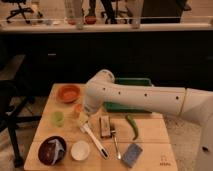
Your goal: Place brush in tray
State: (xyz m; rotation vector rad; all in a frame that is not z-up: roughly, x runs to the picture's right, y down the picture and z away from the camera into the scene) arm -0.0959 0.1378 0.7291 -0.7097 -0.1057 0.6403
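The white brush (94, 139) lies slanted on the wooden table (150, 137), its round head at the upper left and its handle pointing to the lower right. My gripper (84, 119) hangs at the end of the white arm (145, 97), well above the table, open and holding nothing. The green tray (134, 80) stands at the back of the table. The arm crosses in front of it and hides most of it.
An orange bowl (68, 92), an orange cup (78, 107) and a green cup (58, 118) stand to the left. A brown block (104, 126), a fork (115, 142), a green pepper (132, 127), a blue sponge (131, 154), a white bowl (80, 150) and a dark bowl (51, 150) surround the brush.
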